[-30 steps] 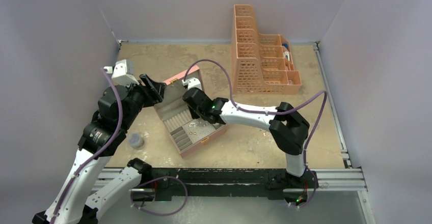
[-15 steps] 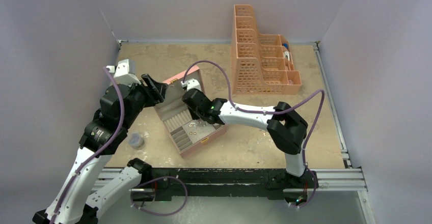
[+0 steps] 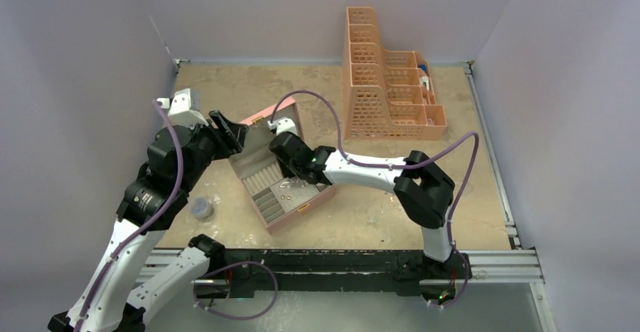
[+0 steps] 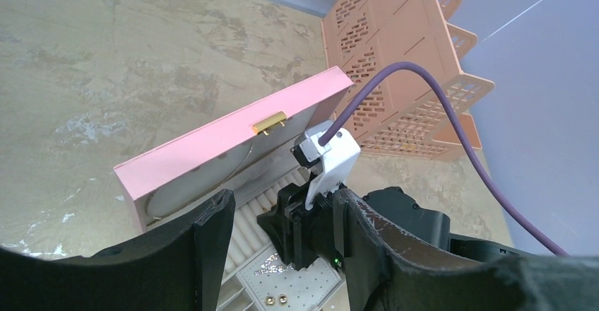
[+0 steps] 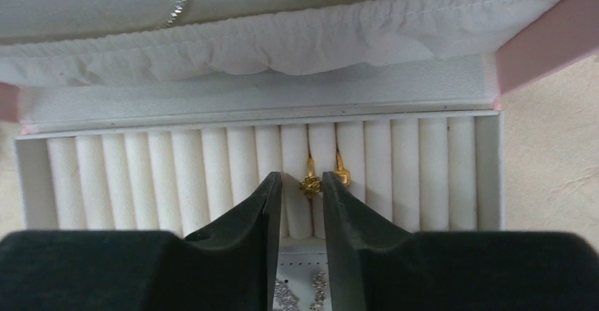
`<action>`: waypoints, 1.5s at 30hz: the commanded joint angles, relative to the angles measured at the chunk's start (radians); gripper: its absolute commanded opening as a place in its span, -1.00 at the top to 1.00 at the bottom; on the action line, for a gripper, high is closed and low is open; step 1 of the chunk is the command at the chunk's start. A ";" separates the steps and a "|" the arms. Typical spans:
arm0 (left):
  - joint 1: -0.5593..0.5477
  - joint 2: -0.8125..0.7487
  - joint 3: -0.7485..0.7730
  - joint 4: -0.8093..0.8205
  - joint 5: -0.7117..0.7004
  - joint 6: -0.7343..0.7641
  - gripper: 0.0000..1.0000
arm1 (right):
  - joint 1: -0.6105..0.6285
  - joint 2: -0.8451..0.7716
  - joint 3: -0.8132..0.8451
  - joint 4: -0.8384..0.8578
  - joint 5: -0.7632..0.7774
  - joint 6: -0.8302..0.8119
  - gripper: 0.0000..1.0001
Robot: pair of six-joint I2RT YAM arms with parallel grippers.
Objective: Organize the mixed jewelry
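On the sandy, stained table top [image 3: 377,215] stands a small pink box [image 3: 303,209] with its lid [image 4: 226,148] raised, and the mixed jewelry [image 3: 286,191] lies inside it, most of it in the white tray. The right gripper [image 5: 302,181] is low over the row of white padded rolls [image 5: 155,177] at the back of the tray. Its two black fingers [image 5: 247,219] are a little apart, with a narrow gap, and they clasp nothing. One small gold ring [image 5: 309,185] sits in a slot just at the fingertips, and a second gold ring [image 5: 342,176] sits in the neighbouring slot to its right. In the compartment nearer to the wrist lie some silvery glittering pieces [image 5: 285,297], only partly visible. From the left wrist camera I see also two round coppery-gold studs [image 4: 275,299] in the tray. The left gripper [image 4: 282,205] hangs in the air beside the raised lid, on its left side; its jaws are spread wide and empty — it touches nothing. A grey round puck [image 3: 201,208] lies on the table left of the box, apart from it. A tall orange perforated plastic organizer [image 3: 385,94] stands at the far side, well apart from the box, and a purple cable [image 4: 424,106] runs from the right wrist.
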 commanded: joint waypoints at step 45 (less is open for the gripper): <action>0.004 -0.005 0.021 0.010 0.018 -0.012 -0.08 | 0.003 -0.162 -0.046 0.092 0.010 0.056 0.72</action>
